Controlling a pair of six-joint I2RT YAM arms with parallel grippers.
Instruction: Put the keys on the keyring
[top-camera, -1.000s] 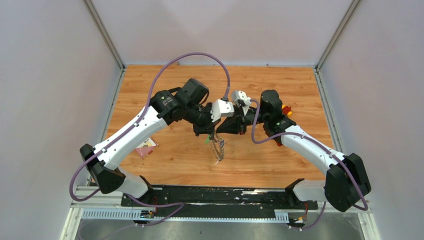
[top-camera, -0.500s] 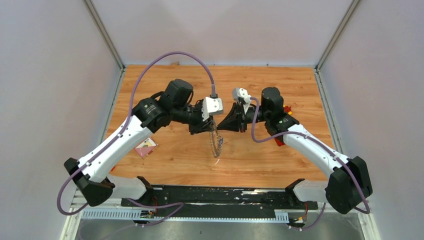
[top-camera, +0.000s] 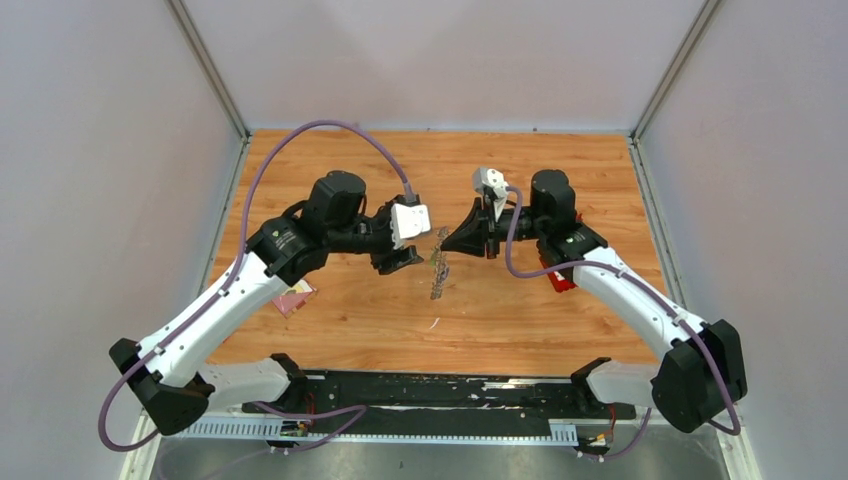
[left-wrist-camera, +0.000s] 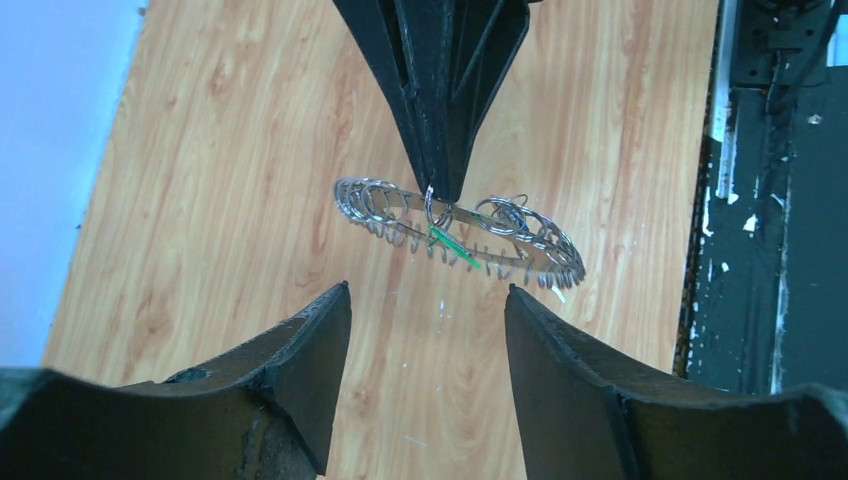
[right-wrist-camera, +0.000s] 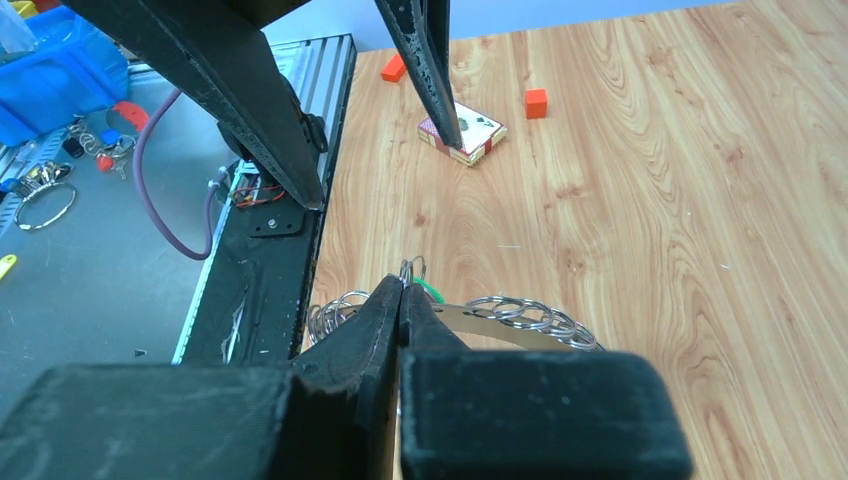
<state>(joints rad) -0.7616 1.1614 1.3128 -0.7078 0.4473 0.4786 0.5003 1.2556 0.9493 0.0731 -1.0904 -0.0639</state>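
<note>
The keyring (left-wrist-camera: 460, 222), a silver band with many small rings and key teeth, hangs in the air from my right gripper (top-camera: 446, 243), which is shut on a small ring at its top. A green key (left-wrist-camera: 452, 246) dangles from that same spot. In the right wrist view the shut right gripper (right-wrist-camera: 403, 289) has the green key (right-wrist-camera: 431, 290) and the keyring (right-wrist-camera: 505, 318) just past its tip. My left gripper (left-wrist-camera: 427, 300) is open with nothing between its fingers. It sits left of the keyring (top-camera: 438, 268), apart from it.
A red card box (right-wrist-camera: 462, 135) and two orange cubes (right-wrist-camera: 536, 102) lie on the wooden table (top-camera: 520, 310). A pink card (top-camera: 293, 295) lies under the left arm. A blue bin (right-wrist-camera: 50, 80) and loose rings sit on the metal shelf beyond the black rail.
My left gripper opened and drew back to the left, away from the keyring. The right gripper stayed shut on the keyring, which now hangs from it alone, slightly farther back.
</note>
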